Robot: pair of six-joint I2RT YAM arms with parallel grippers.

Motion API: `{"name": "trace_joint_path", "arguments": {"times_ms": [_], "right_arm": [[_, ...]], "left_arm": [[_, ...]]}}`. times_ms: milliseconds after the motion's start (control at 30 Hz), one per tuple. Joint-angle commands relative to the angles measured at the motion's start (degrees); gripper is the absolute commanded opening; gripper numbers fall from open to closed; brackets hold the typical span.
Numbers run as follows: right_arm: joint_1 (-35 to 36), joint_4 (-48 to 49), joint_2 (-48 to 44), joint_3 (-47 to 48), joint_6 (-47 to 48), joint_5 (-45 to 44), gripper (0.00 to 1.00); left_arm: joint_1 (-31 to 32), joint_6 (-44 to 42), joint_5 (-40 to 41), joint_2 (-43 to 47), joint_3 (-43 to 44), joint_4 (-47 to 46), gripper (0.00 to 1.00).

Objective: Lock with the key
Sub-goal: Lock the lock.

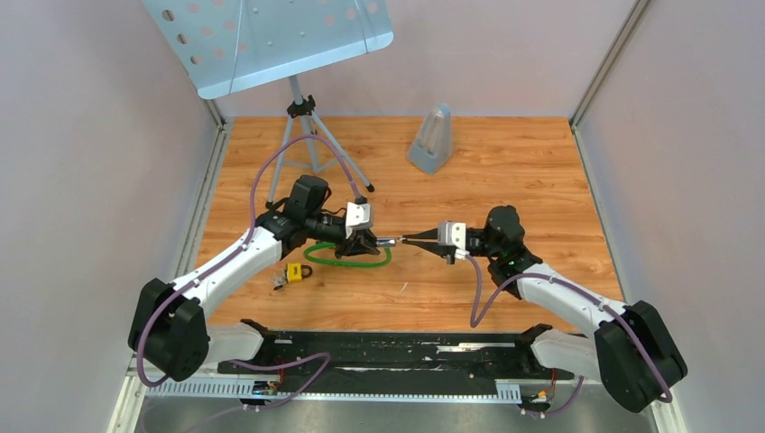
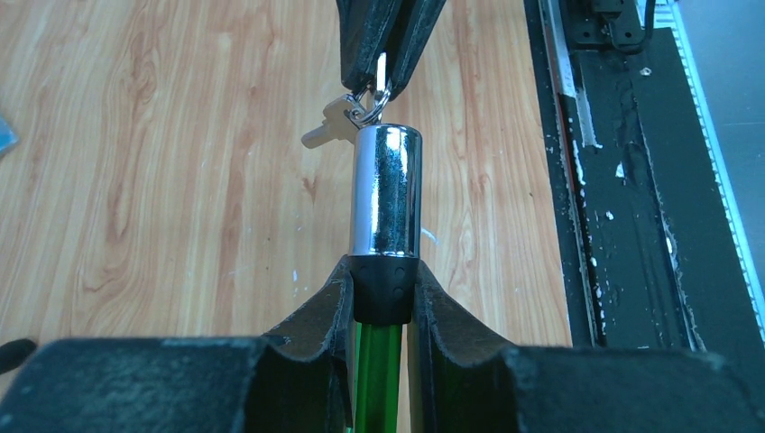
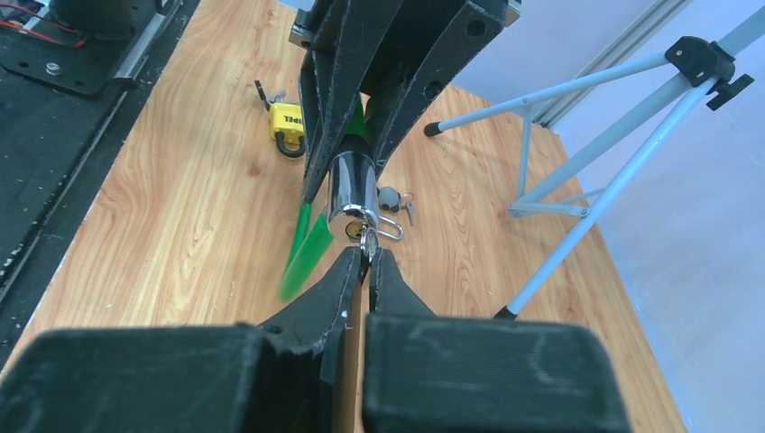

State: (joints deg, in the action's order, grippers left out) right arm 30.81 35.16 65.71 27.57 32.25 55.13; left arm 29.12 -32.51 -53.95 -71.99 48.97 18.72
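A green cable lock (image 1: 347,258) hangs looped above the wooden table. My left gripper (image 1: 368,242) is shut on its black collar and holds the chrome lock cylinder (image 2: 385,191) level above the table; the cylinder also shows in the right wrist view (image 3: 352,189). My right gripper (image 1: 408,240) is shut on the key (image 3: 367,244), whose blade sits at the cylinder's end face. A key ring with a spare key (image 2: 338,120) hangs below it. The keyhole is hidden by the fingers.
A yellow padlock (image 1: 293,273) lies on the table left of the green loop, also seen in the right wrist view (image 3: 286,126). A music stand's tripod legs (image 1: 311,149) stand at the back left. A grey metronome (image 1: 432,139) stands at the back.
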Motion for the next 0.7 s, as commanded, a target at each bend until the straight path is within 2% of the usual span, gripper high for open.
{"name": "trace_joint_path", "arguments": {"times_ms": [0, 133, 333, 467, 567, 667], "right_arm": [[-4.6, -0.5, -4.1, 4.3, -0.1, 0.7, 0.0], [-5.0, -3.5, -5.9, 4.8, -4.7, 3.3, 0.0], [-7.2, -0.2, -10.5, 0.0, -7.5, 1.8, 0.0], [-10.1, -0.3, -11.8, 0.2, -11.3, -0.9, 0.0], [-10.5, -0.6, -12.9, 0.5, -17.1, -8.9, 0.0], [-10.5, -1.7, -13.6, 2.2, -28.6, -22.7, 0.0]], "left_arm": [[-1.5, 1.0, 1.0, -1.6, -0.8, 9.9, 0.0], [-1.6, 1.4, 1.1, -1.5, -1.2, 9.1, 0.0], [-1.6, 1.4, 1.2, -1.6, -1.1, 9.3, 0.0], [-1.6, 1.5, 0.9, -1.2, -1.2, 8.8, 0.0], [-1.6, 3.0, 1.5, -0.6, -1.5, 6.6, 0.0], [-1.5, 8.9, 1.6, 0.4, -1.8, -0.1, 0.0]]}}
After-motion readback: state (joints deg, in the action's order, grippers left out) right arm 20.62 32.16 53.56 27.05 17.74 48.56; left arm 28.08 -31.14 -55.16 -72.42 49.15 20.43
